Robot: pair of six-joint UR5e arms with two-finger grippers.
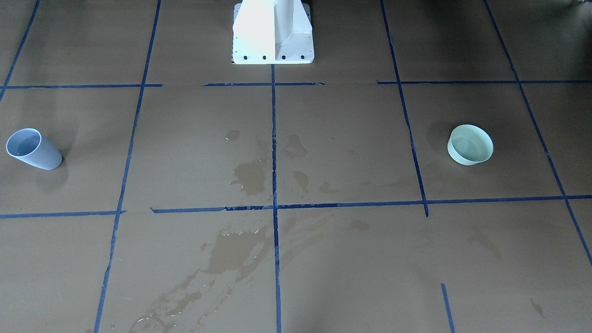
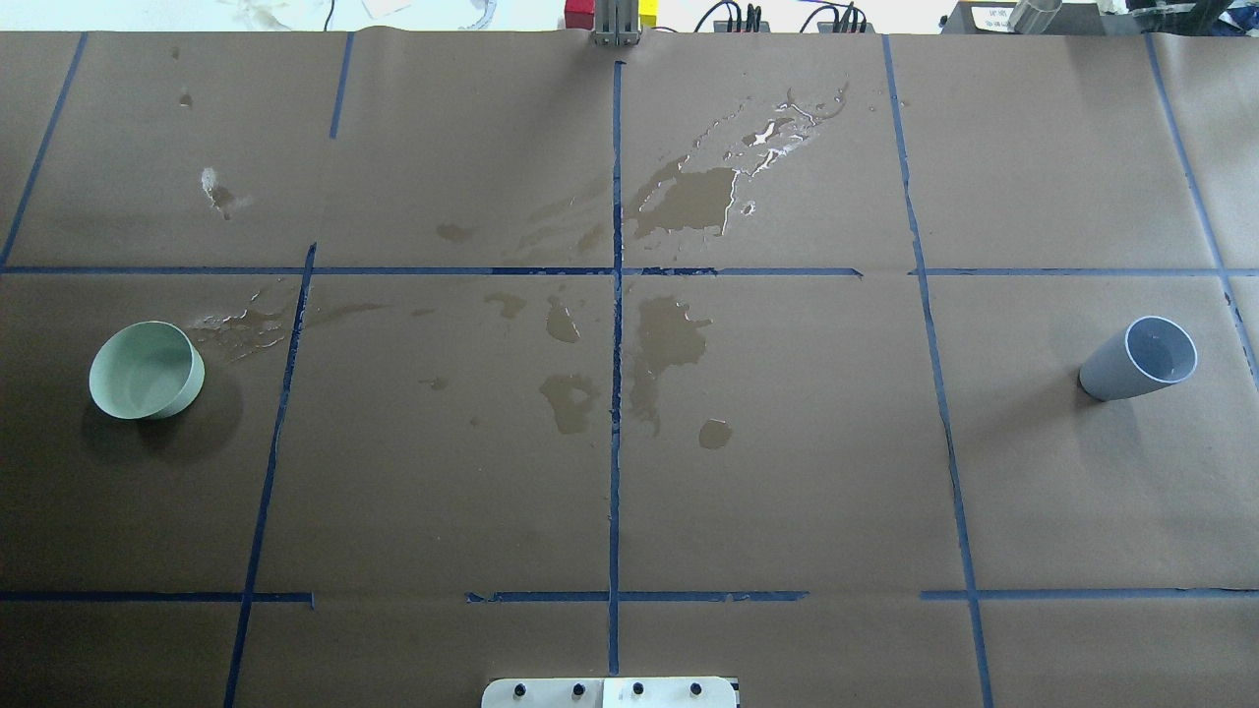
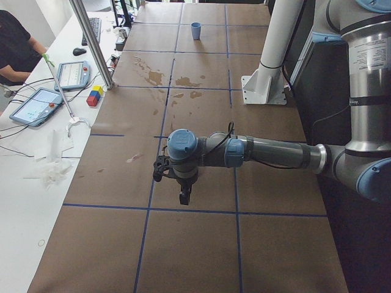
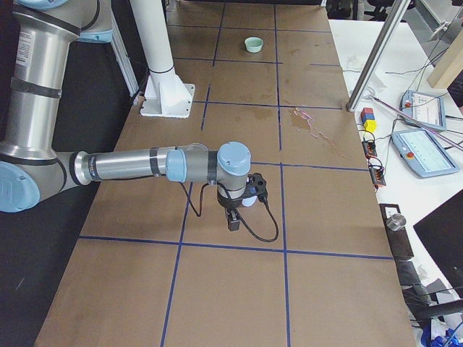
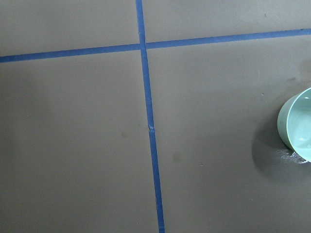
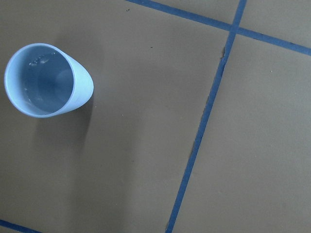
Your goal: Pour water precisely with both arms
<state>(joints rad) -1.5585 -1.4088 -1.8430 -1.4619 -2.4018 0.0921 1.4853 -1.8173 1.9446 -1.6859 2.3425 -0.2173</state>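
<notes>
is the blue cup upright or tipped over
Upright. The blue cup stands on its base with its open rim facing up, as seen in the right wrist and overhead views.

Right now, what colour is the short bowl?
Pale mint green bowl, clearest in the overhead view.

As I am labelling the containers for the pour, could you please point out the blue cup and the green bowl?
blue cup (image 6: 48, 80), right wrist-mounted view, inside its opening.
green bowl (image 2: 146, 371), overhead exterior view, on its bare interior.
</notes>
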